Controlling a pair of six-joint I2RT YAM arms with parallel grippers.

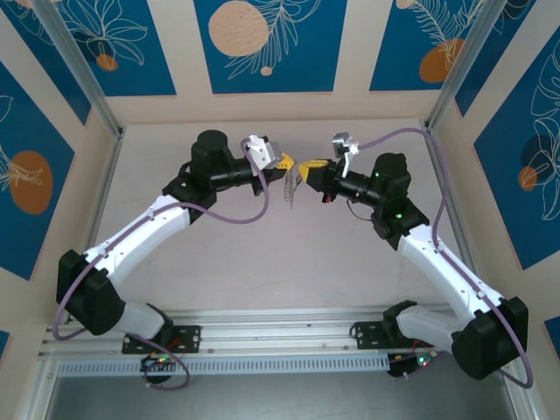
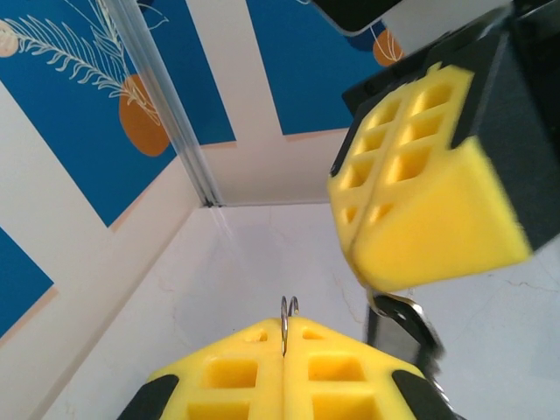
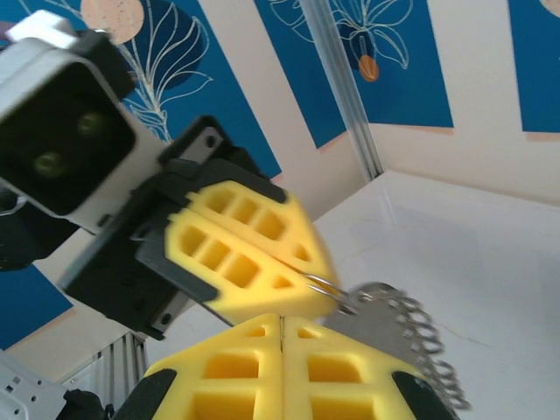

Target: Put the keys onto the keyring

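Overhead view: my left fingers and right fingers sit nearly tip to tip above the worktop, with the keyring dangling beneath them. Left wrist view — my left fingers are pressed together, clamped on a thin wire loop. Right wrist view — my right fingers are closed flat. The keyring lies just past their tips, and I cannot tell whether it is pinched.

Right hand at lower frame edge, yellow foam fingers closed flush. Left hand enters from upper left with its fingers likewise closed, nipping a thin wire ring at the tip. Grey keyring, blurred, sits just beyond the right hand's fingertips, with silvery links fringing its outer edge. White worktop beyond; blue floral wall panels behind.
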